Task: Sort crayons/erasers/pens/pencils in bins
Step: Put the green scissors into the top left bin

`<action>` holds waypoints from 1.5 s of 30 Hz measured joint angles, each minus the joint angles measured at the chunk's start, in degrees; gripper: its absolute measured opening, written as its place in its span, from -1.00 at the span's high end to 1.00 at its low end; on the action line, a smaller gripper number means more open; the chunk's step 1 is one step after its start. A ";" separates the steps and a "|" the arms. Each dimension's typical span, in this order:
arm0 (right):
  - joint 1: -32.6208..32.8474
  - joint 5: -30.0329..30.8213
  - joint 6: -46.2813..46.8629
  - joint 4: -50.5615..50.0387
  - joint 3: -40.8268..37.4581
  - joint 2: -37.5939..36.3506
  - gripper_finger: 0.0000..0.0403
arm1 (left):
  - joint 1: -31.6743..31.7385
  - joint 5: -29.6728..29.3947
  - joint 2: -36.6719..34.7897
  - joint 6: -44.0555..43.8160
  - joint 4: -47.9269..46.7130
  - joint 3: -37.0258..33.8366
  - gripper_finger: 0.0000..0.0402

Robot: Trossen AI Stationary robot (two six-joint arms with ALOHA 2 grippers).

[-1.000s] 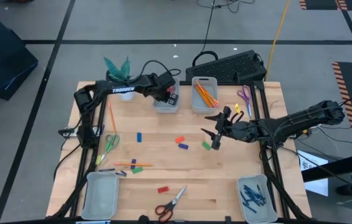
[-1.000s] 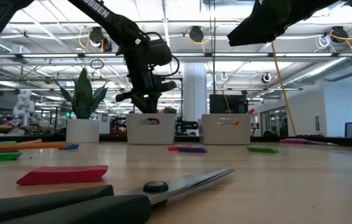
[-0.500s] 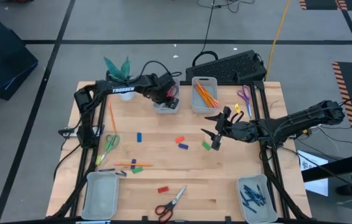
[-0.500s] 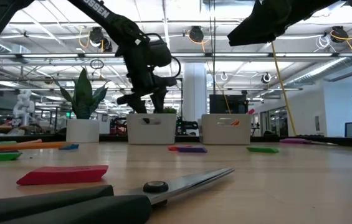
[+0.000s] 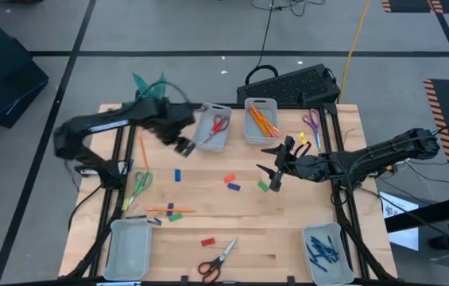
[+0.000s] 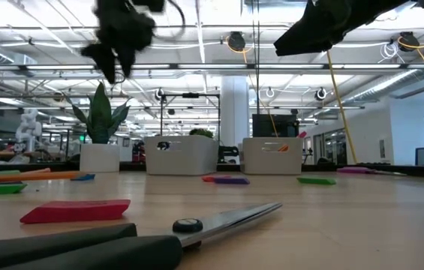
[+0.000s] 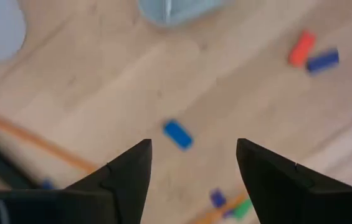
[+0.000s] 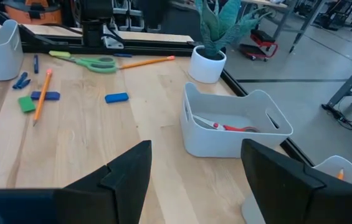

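**Left claw up off the counter, empty; right claw parked mid-counter**

Left claw (image 5: 183,145): raised above the wooden counter (image 5: 288,238), just beside the near-left corner of the back bin (image 5: 213,129) that holds red-handled scissors (image 5: 219,125). Its own camera shows both fingers (image 7: 129,171) spread wide with nothing between them, bare wood and a blue eraser (image 7: 177,134) below. Low view puts it high, above the white plant pot (image 6: 100,157).

Right claw (image 5: 275,168): hangs over the middle-right of the counter, fingers (image 8: 129,171) wide apart, nothing gripped. A green eraser (image 5: 263,186) lies just under and beside it.

Bins: four in all.
- Back bin with the scissors, tilted a little out of line.
- Next to it, back bin (image 5: 261,121) with orange pencils (image 5: 264,121) inside.
- Near-right bin (image 5: 324,253) with dark blue pens (image 5: 321,249) in it.
- Near-left bin (image 5: 129,247); contents can't be made out.

Loose on the counter:
- red eraser (image 5: 229,179) touching a blue one (image 5: 235,187), centre
- another red eraser (image 5: 207,241) near the front, beside black-handled scissors (image 5: 216,260)
- blue eraser (image 5: 178,175) left of centre
- green eraser (image 5: 176,215) and a pencil (image 5: 164,210) lying across, left-front
- a long pencil (image 5: 141,149) along the left side
- green-handled scissors (image 5: 141,183) left
- purple-handled scissors (image 5: 311,121) back right

Crayons: short bluish bits by the left-front pencil, too small to confirm.
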 joint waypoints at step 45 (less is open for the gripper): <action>-0.02 0.00 -0.01 -0.02 0.00 0.00 -0.19 | -17.96 -1.49 -11.41 -34.59 27.07 -53.57 -0.14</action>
